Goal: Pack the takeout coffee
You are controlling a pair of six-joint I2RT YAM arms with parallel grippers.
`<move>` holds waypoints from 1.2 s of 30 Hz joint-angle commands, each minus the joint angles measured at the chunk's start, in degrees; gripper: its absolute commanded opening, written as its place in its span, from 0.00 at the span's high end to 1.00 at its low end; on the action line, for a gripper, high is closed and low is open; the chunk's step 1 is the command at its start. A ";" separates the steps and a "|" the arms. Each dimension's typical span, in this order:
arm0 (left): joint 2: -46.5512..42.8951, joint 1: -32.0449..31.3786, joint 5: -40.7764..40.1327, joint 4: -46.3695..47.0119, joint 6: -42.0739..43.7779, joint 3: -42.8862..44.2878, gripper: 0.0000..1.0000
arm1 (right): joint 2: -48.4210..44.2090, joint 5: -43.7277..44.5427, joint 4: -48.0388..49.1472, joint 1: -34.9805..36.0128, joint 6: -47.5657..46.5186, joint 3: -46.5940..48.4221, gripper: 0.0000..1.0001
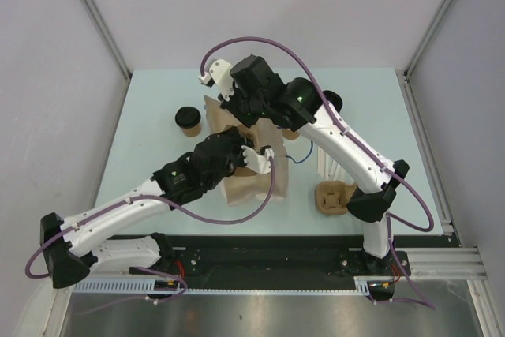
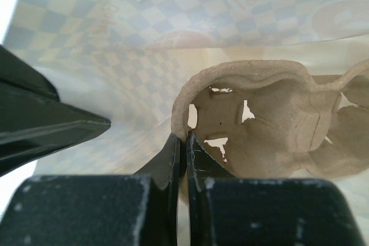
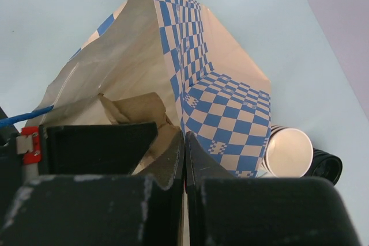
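The takeout coffee (image 1: 188, 120), a small tan kraft-paper cup under a round black plastic lid, stands upright on the pale blue-green table (image 1: 142, 155). It is left of the blue-checked paper bag (image 3: 219, 102) and apart from both arms. The left gripper (image 2: 184, 141) is inside the bag, its jaws pinching the rim of a moulded brown pulp cup carrier (image 2: 271, 125). The right gripper (image 3: 184, 142) is pressed together on the bag's upper edge. From above, the arms hide most of the bag and the spots where the grippers close. In the left wrist view the carrier's far end is cut off.
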 commanded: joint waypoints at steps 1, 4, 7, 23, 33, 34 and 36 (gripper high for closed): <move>0.58 2.50 3.77 4.56 -1.99 -0.61 1.00 | -0.63 -1.03 0.11 0.29 1.31 2.05 1.00; 1.37 4.52 5.88 3.95 -3.13 -0.17 1.00 | -0.54 -1.46 0.02 0.37 1.40 2.31 1.00; 2.07 5.84 7.82 3.51 -3.48 -0.44 1.00 | -0.45 -1.90 -0.06 0.46 1.49 2.40 1.00; 5.24 10.23 13.53 -0.36 -4.46 0.36 0.87 | 0.42 -3.75 -0.50 0.02 1.58 2.93 1.00; 4.36 10.32 14.24 -2.38 -5.33 3.07 0.53 | 1.04 -4.45 -0.59 -1.21 1.66 2.93 1.00; 3.84 10.32 14.24 -2.56 -5.59 3.43 0.52 | 1.13 -4.72 -0.51 -1.30 1.66 3.01 1.00; 3.31 10.24 14.33 -3.34 -5.77 4.48 0.49 | 1.48 -4.80 -0.51 -1.39 1.66 3.19 1.00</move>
